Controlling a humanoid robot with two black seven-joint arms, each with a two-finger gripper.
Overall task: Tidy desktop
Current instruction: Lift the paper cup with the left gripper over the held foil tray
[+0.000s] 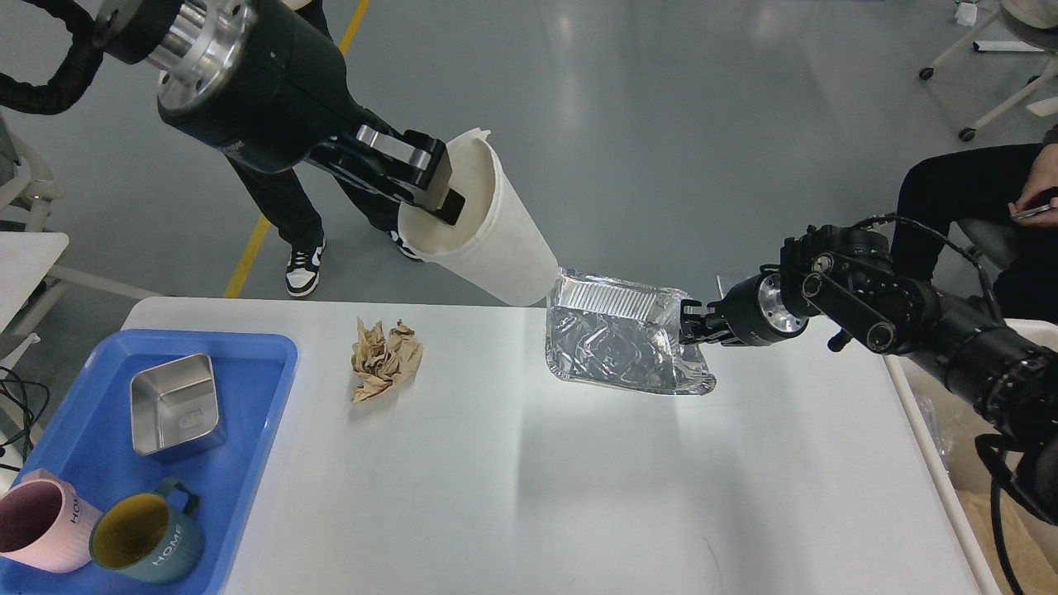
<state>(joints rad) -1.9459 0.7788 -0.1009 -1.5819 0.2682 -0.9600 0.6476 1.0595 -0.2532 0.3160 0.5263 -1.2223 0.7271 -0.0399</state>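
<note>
The left gripper is holding a white paper cup high above the tabletop. Its fingers are closing narrowly on the cup's rim, one inside the mouth and one outside. The cup is hanging tilted, its mouth facing up and left toward the fingers and its base pointing down and right.

The right gripper is gripping a crumpled foil tray. Its fingers are pinching nearly together on the tray's right rim, though they are too dark and small to make out singly. The tray is extending left from them, tipped so its open side is showing, just over the tabletop's far edge.

The tabletop is lying below both grippers, its long axis running left to right. A crumpled brown paper is sitting on it, below the left fingers.
</note>
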